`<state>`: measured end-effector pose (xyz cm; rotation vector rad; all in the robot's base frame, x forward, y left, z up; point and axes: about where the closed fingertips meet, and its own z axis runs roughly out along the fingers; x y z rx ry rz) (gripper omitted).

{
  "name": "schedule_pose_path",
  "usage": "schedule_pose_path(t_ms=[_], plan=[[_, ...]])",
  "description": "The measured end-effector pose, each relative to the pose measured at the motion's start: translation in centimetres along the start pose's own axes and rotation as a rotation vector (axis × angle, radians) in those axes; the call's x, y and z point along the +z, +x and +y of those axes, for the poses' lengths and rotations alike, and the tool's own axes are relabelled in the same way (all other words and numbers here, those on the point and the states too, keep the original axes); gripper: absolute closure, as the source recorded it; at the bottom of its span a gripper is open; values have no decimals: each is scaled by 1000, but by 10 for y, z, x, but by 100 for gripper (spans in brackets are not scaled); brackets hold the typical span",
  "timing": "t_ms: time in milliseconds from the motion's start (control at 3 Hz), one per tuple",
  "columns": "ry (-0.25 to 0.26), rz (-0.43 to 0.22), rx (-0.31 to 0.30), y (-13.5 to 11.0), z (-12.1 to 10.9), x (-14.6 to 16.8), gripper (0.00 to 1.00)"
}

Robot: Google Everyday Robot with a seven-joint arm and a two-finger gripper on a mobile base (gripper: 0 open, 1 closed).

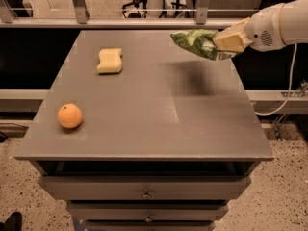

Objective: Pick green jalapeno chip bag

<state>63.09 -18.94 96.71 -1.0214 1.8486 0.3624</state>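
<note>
The green jalapeno chip bag [195, 43] is a crinkled shiny green bag held in the air above the far right part of the grey table [144, 105]. My gripper [222, 43] reaches in from the right on a white arm and is shut on the bag's right end. The bag hangs to the left of the cream-coloured fingers [231, 39], clear of the tabletop, with its shadow on the surface below.
A yellow sponge [110, 61] lies at the far left of the table. An orange [70, 116] sits near the front left. Drawers [144, 194] are under the tabletop. A railing [144, 22] runs behind the table.
</note>
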Motion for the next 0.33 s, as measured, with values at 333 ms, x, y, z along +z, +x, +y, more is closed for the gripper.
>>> schedule_pose_path(t_ms=[333], plan=[[-25, -119, -28, -40, 4, -34, 100]])
